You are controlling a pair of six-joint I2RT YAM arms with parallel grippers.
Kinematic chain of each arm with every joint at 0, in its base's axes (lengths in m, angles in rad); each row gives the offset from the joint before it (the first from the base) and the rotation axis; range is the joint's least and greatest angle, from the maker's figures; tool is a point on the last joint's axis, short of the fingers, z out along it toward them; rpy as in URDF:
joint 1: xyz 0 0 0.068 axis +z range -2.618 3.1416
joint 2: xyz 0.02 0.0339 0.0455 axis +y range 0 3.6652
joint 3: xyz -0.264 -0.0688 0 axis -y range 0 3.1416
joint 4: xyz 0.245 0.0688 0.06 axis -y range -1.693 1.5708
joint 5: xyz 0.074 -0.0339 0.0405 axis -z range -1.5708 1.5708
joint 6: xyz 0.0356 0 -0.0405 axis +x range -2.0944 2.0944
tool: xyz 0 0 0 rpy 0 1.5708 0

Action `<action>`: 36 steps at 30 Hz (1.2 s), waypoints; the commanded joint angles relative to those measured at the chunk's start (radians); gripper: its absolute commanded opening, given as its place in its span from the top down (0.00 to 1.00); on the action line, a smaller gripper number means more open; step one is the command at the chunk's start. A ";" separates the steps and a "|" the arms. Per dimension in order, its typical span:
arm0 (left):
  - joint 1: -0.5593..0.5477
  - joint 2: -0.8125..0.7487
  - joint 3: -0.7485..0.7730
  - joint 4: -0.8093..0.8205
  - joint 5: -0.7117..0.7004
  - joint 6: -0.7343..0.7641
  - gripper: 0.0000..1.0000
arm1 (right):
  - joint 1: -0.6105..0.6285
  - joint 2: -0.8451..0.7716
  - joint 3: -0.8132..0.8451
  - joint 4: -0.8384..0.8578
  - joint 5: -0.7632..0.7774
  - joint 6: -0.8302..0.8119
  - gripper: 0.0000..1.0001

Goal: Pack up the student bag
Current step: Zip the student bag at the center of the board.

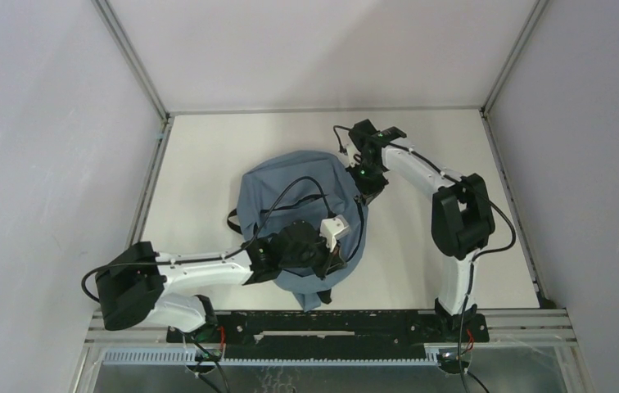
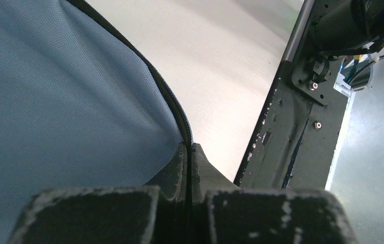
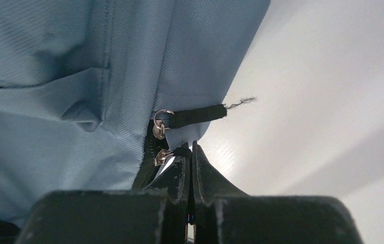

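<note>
The student bag (image 1: 290, 192), soft blue-grey fabric, lies flat in the middle of the table. My left gripper (image 1: 335, 250) is over its near right side. In the left wrist view it (image 2: 189, 147) is shut on the black zip seam (image 2: 172, 99) along the edge of the bag (image 2: 53, 101). My right gripper (image 1: 369, 187) is at the bag's far right edge. In the right wrist view it (image 3: 190, 147) is shut on the black pull of the lower of two metal zip sliders (image 3: 163, 156), beside the bag's fabric (image 3: 53, 76).
The white table (image 1: 208, 155) is boxed in by grey walls and metal posts. A black base rail (image 1: 314, 323) runs along the near edge, and its scuffed plate (image 2: 291, 142) shows close to the left gripper. A black strap (image 1: 232, 219) sticks out on the bag's left.
</note>
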 commanded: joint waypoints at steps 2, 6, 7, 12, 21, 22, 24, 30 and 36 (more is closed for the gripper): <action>-0.074 -0.023 -0.056 -0.063 0.191 -0.066 1.00 | -0.050 0.005 0.086 0.142 0.186 -0.042 1.00; -0.076 -0.015 -0.029 -0.093 0.195 -0.038 1.00 | -0.063 0.019 0.134 0.119 0.158 -0.028 1.00; -0.075 -0.015 -0.005 -0.127 0.179 -0.014 1.00 | -0.064 0.022 0.150 0.103 0.147 -0.019 0.99; -0.038 -0.050 0.210 -0.355 0.037 0.084 0.73 | -0.064 -0.067 0.100 0.100 0.083 0.053 0.55; 0.208 -0.281 0.272 -0.508 -0.178 0.035 0.20 | -0.088 -0.461 -0.266 0.306 -0.058 0.261 0.29; 0.255 -0.307 0.274 -0.537 -0.182 0.015 0.18 | -0.087 -0.482 -0.300 0.306 -0.097 0.304 0.25; 0.387 -0.340 0.268 -0.584 -0.216 -0.036 0.12 | -0.078 -0.513 -0.377 0.303 -0.178 0.366 0.22; 0.691 -0.361 0.164 -0.645 -0.279 -0.193 0.13 | 0.132 -0.644 -0.595 0.383 0.001 0.541 0.20; 0.774 -0.299 0.068 -0.614 -0.260 -0.268 0.15 | 0.247 -0.690 -0.770 0.491 0.156 0.731 0.20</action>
